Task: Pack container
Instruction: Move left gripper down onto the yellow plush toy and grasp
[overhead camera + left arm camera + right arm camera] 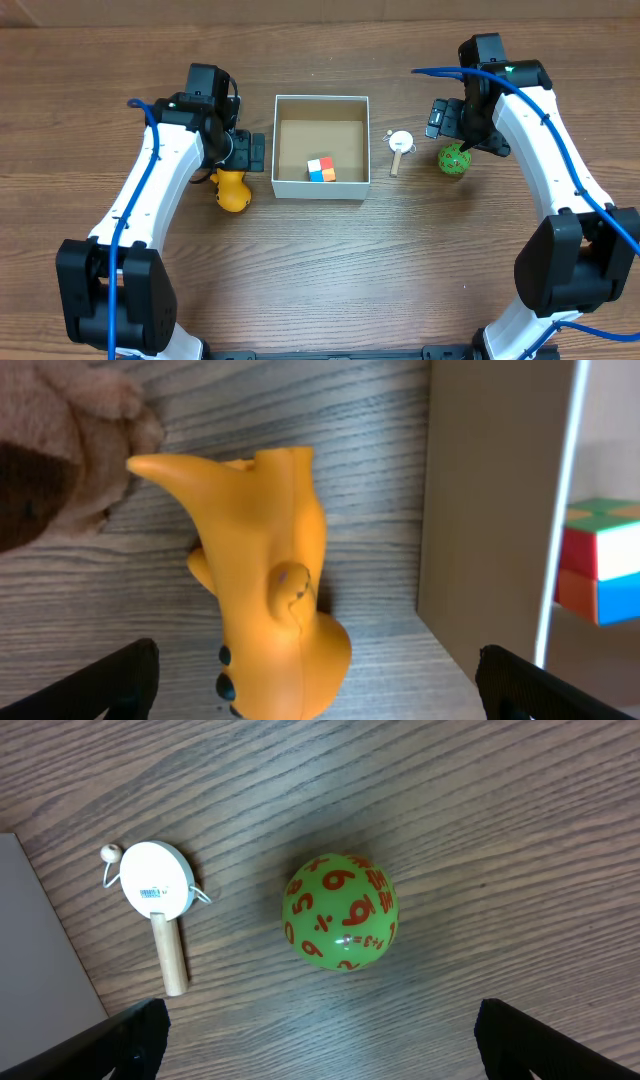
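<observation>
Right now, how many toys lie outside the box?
3: yellow toy left of the container, rattle drum and green number ball right of it. A brown furry thing beside the yellow toy may be a fourth.

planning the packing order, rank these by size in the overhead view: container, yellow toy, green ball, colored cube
1. container
2. yellow toy
3. green ball and colored cube: look about alike, so not ranked against each other

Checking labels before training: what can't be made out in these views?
- Left wrist: brown furry thing, cut off by the frame edge.
- Left wrist: colored cube, cut by edge and container wall.
- Right wrist: rattle label, too small.
- Overhead: yellow toy, partly under left arm.
</observation>
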Tool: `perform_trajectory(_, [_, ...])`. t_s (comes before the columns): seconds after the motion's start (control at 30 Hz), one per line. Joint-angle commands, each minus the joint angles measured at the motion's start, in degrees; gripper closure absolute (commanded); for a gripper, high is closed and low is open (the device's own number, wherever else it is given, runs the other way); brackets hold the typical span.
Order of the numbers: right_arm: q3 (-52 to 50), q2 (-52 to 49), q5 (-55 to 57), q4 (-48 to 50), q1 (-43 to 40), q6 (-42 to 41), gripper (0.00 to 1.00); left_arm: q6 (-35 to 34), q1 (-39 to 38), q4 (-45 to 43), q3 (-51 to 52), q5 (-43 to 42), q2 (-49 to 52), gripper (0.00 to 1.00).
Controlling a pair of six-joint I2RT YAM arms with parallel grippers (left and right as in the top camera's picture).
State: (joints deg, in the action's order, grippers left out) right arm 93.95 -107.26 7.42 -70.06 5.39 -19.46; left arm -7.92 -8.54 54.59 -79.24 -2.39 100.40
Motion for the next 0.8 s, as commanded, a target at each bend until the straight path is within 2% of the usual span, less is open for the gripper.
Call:
perform_trajectory(0.0, [0.17, 0.44, -0.02, 0.20, 0.02, -0.07, 0.00, -4.81, 0.00, -2.21, 3.58, 3.06, 0.57, 0.00])
perform_trajectory(0.23, [0.17, 0.44, -0.02, 0.20, 0.02, -0.07, 0.00, -6.05, 0.00, -9.18, 10.16, 2.84, 1.09, 0.00])
perform_trajectory(0.33, [0.17, 0.44, -0.02, 0.20, 0.02, -0.07, 0.00, -6.05, 0.00, -10.36, 10.25, 2.82, 1.68, 0.12])
perform_trajectory(0.43, [0.17, 0.44, -0.02, 0.20, 0.02, -0.07, 0.00, -6.03, 0.04, -11.89, 10.25, 2.99, 2.69, 0.07])
perform_trajectory(0.5, [0.17, 0.44, -0.02, 0.20, 0.02, -0.07, 0.00, -6.03, 0.28, -12.85, 10.25, 2.82, 4.09, 0.09])
perform_trajectory(0.6, [0.17, 0.44, -0.02, 0.20, 0.02, -0.07, 0.00, -6.03, 0.37, -12.98, 10.25, 2.82, 5.29, 0.23])
perform_trajectory(0.7, [0.17, 0.44, -0.02, 0.20, 0.02, -0.07, 0.00, -5.79, 0.37, -12.87, 10.25, 2.99, 5.68, 0.32])
perform_trajectory(0.73, [0.17, 0.44, -0.02, 0.20, 0.02, -0.07, 0.00, -5.51, 0.37, -12.87, 10.25, 3.02, 5.68, 0.41])
perform_trajectory(0.77, [0.17, 0.44, -0.02, 0.20, 0.02, -0.07, 0.00, -5.33, 0.37, -12.87, 10.23, 3.02, 5.66, 0.57])
